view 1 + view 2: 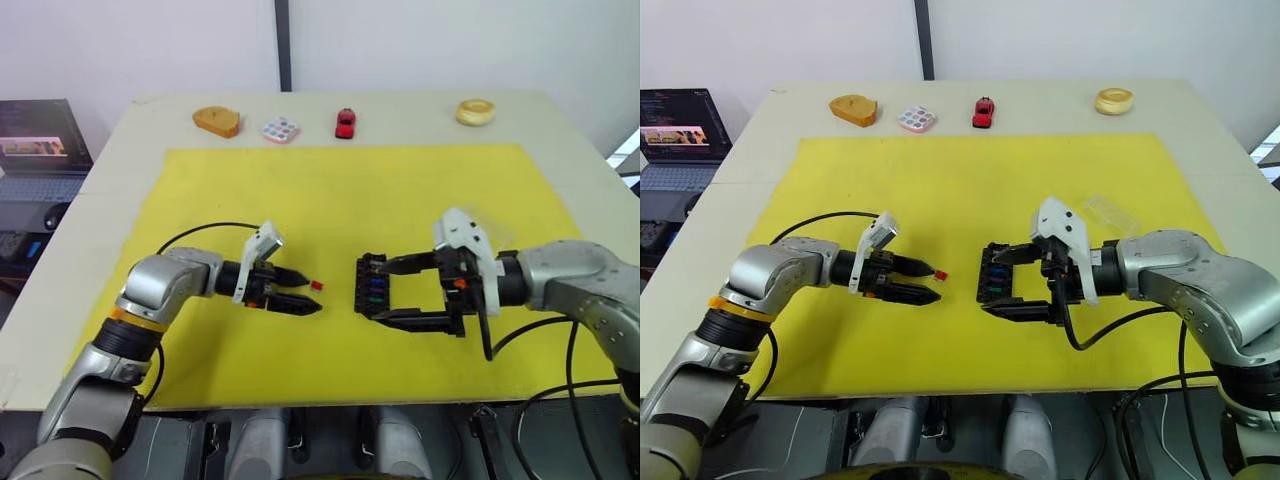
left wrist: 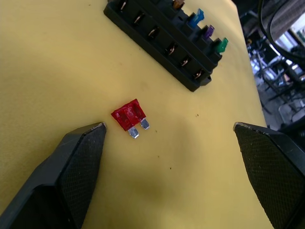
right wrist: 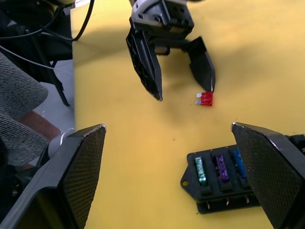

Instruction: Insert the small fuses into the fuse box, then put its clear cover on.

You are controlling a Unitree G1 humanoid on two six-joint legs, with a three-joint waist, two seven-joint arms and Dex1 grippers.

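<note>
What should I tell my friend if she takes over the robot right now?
Left gripper: open, holding nothing, its fingers on either side of the red fuse, which lies flat on the yellow mat.
Right gripper: open, fingers above the fuse box, not squeezing it.
Done: green, purple and blue fuses sit in one row of the box, with another one past them; the near row looks empty.
Clear cover: lying on the mat beyond the right arm, not on yet.
Left: pick up the red fuse, push it into a slot, check the remaining fuses, then fit the cover.
</note>
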